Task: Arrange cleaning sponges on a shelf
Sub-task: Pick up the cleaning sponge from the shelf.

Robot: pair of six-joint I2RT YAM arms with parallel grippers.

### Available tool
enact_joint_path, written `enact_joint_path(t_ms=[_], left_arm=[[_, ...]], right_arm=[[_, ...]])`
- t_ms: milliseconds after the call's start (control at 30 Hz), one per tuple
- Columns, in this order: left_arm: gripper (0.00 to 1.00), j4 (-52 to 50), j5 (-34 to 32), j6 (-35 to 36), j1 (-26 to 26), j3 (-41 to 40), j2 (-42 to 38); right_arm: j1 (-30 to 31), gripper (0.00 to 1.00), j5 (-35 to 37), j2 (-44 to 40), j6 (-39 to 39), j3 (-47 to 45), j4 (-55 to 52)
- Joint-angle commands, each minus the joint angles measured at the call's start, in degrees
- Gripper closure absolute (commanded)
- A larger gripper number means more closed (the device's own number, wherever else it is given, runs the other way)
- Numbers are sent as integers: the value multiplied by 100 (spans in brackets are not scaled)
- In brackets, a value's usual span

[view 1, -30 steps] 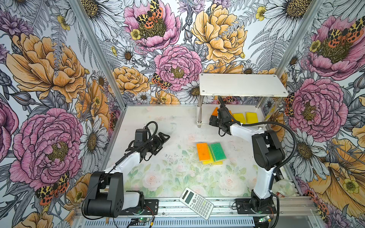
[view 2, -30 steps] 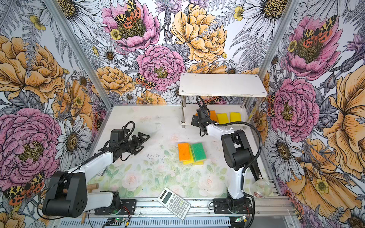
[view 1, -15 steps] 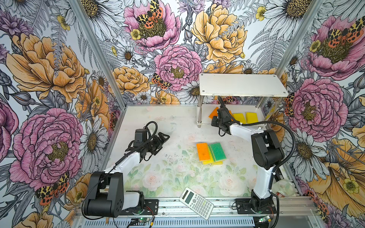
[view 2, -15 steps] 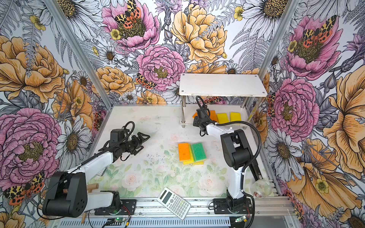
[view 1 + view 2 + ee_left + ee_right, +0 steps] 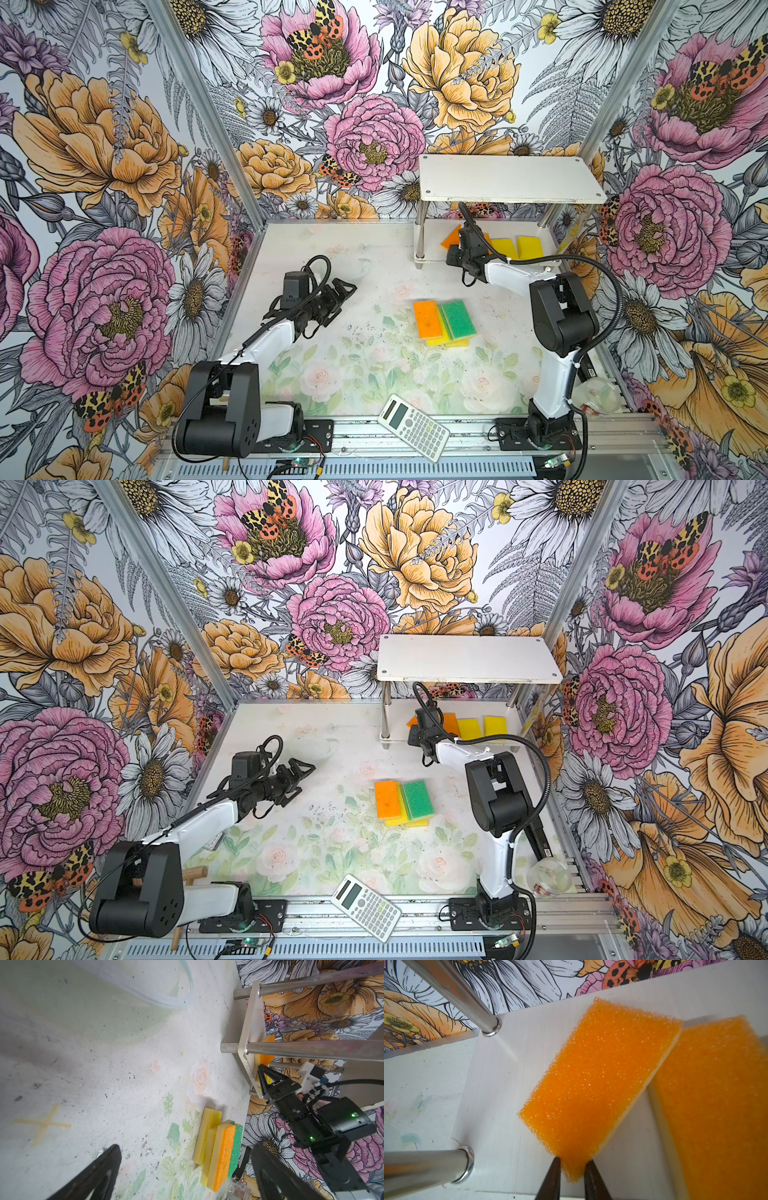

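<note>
Right hand [image 5: 572, 1160] closing on orange sponge [image 5: 598, 1084] corner on bottom tier of shelf [image 5: 508, 1105]; my left hand [image 5: 345, 286] wide open, empty.

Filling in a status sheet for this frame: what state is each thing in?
left end effector: open, empty.
right end effector: closing on a corner of skewed orange sponge.
skewed orange sponge: on shelf, lower board.
yellow sponges: flat on lower board.
sponge pile: not yet shelved.
calculator: face up at front edge.

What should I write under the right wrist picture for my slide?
Right gripper closes on the corner of a crooked orange sponge on the shelf's bottom board, beside another orange sponge.
</note>
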Motion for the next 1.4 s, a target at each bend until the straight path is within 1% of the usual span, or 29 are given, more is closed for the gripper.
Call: enact_joint_path(t_ms=[0, 200, 367, 567, 833, 1033, 1167, 1367], left_arm=[[1, 7, 58, 150, 64, -63, -1], [1, 6, 58, 160, 56, -70, 8], [1, 9, 53, 160, 69, -95, 8], [1, -4, 37, 160, 82, -105, -10], [1, -27, 27, 142, 83, -123, -44], [1, -48, 22, 116, 84, -122, -102], [1, -136, -30, 141, 80, -123, -172], [1, -136, -18, 142, 74, -122, -142]], right_arm=[[-32, 82, -37, 10, -103, 129, 25], [-40, 84, -79, -8, -316, 116, 43], [-43, 85, -169, -14, -675, 107, 143], [-47, 89, -352, -75, -1175, 56, 298], [-93, 93, -652, -209, -1628, -79, 310], [-191, 98, -1023, -315, -1758, -190, 297], [-257, 99, -1328, -421, -1797, -325, 275], [-346, 100, -1479, -629, -1923, -505, 174]])
